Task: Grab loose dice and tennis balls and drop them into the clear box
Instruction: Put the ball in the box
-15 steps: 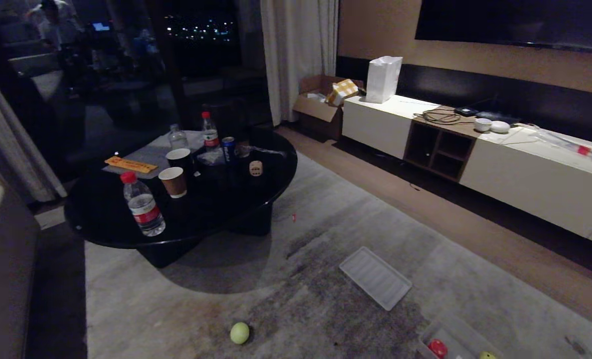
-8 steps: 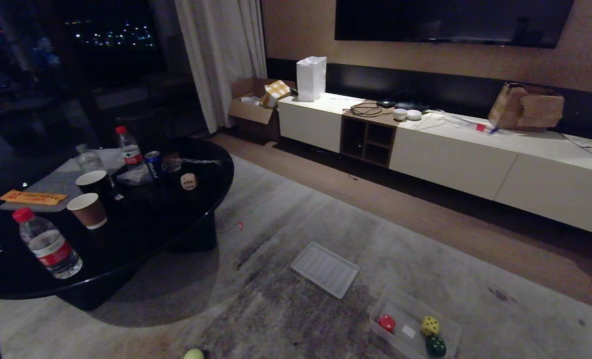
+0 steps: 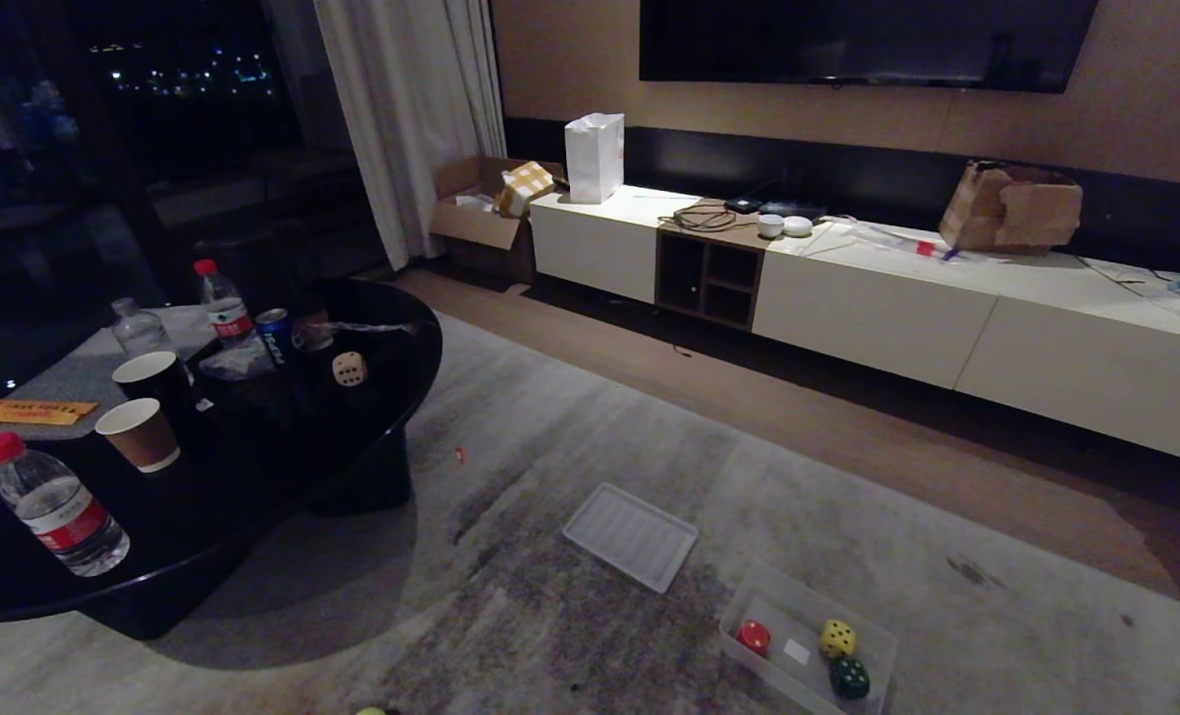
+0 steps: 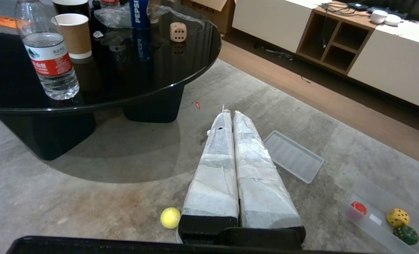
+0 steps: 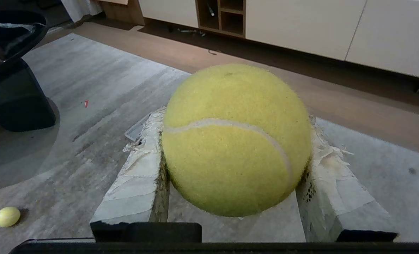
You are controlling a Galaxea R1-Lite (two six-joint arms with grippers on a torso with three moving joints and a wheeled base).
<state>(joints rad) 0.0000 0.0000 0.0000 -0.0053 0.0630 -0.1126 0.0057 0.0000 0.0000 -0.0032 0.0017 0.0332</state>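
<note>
**Right gripper's got a ball, one more on the rug**

Right gripper (image 5: 236, 155) is clamped around a tennis ball (image 5: 236, 139). Left gripper (image 4: 232, 121) is closed and empty. The other tennis ball (image 4: 170, 217) sits on the rug near the robot. The beige die (image 3: 349, 368) is on the black tabletop (image 3: 252, 477), far left. The clear box (image 3: 873, 650) is near right, holding a yellow die, green die and red piece.

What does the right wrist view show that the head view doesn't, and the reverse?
Only the right wrist view: the right gripper shut on a tennis ball, and a second tennis ball lying whole on the carpet. Only the head view: the clear box holding a red piece, a yellow die and a green die. Both: the black table and white cabinet.
</note>
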